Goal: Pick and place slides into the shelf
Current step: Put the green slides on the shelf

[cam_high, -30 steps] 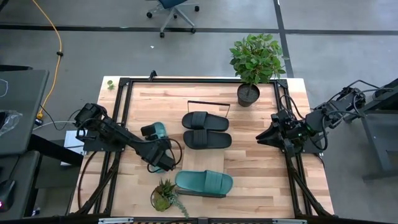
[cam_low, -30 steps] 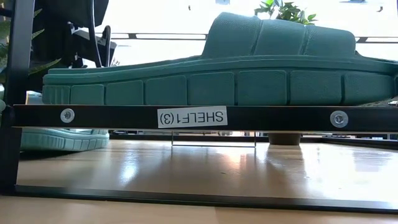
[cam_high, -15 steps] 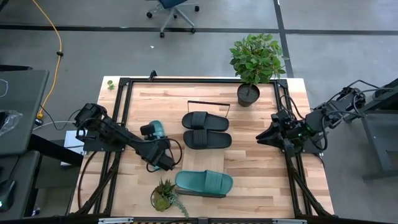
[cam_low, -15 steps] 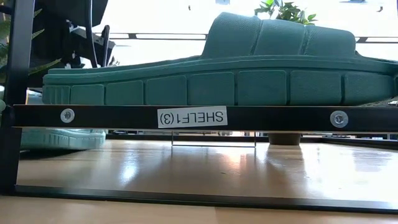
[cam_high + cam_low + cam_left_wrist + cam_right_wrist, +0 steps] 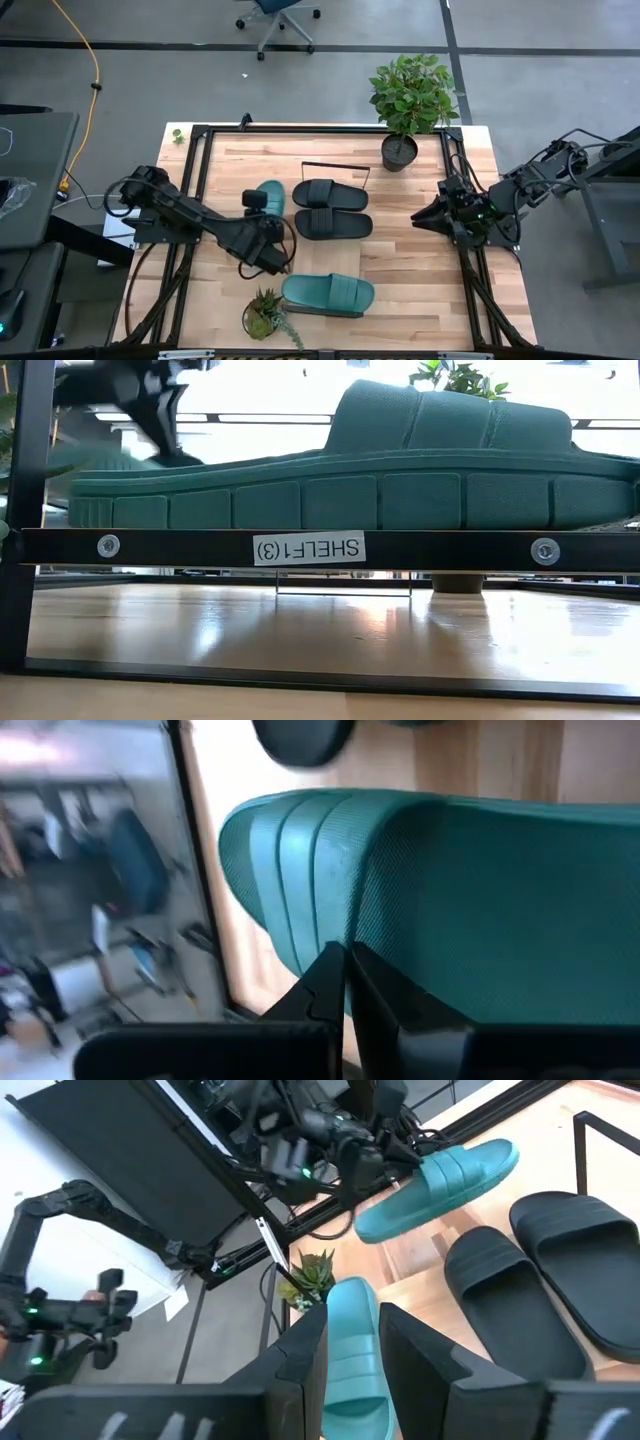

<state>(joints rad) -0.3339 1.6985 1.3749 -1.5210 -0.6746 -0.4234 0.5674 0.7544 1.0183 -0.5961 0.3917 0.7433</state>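
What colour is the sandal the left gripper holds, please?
Teal green sandal, clearest in the right wrist view.

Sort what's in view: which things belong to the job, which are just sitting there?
Job:
- teal foam slide lifted by left tool
- teal foam slide on the shelf
- two black foam slides
- light-wood shelf board

Bystanders:
- tall potted leafy plant
- small spiky potted plant

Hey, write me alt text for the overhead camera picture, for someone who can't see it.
Seen from above, the left gripper holds a teal slide beside two black slides in the middle of a wooden table. Another teal slide rests on the shelf at the near edge, next to a small succulent. The right gripper waits at the right edge, near a potted plant.
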